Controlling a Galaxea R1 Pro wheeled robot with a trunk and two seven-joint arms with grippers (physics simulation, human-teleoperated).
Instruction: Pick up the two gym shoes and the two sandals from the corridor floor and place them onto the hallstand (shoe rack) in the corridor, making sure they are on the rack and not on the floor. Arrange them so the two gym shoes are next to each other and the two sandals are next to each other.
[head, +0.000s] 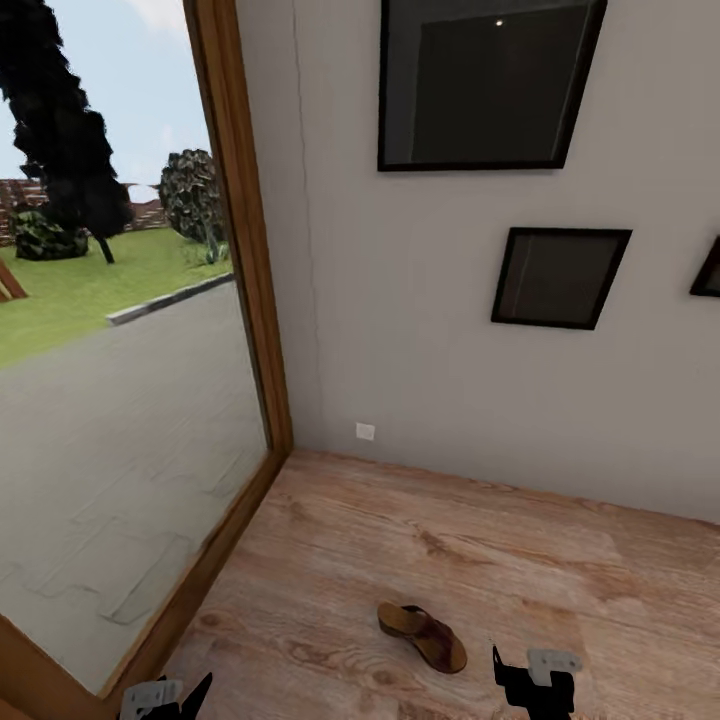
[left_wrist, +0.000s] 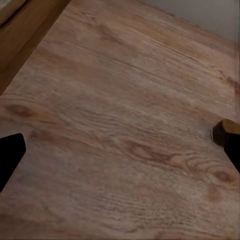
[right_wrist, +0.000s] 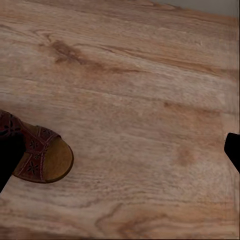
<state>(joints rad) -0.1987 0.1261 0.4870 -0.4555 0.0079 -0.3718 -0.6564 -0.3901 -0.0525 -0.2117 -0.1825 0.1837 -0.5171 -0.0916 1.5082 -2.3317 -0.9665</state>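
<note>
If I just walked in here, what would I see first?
Probably the lone brown sandal lying on the wood floor, between the robot's two grippers at the bottom of the head view. Then the huge window on the left, showing grass and trees outside. On the grey wall ahead hang dark picture frames.

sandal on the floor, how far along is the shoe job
Nothing looks done here: one brown sandal lies on the wood plank floor near the glass door. Both claws, left and right, are open and empty. Picking it up and racking the shoes remains.
</note>
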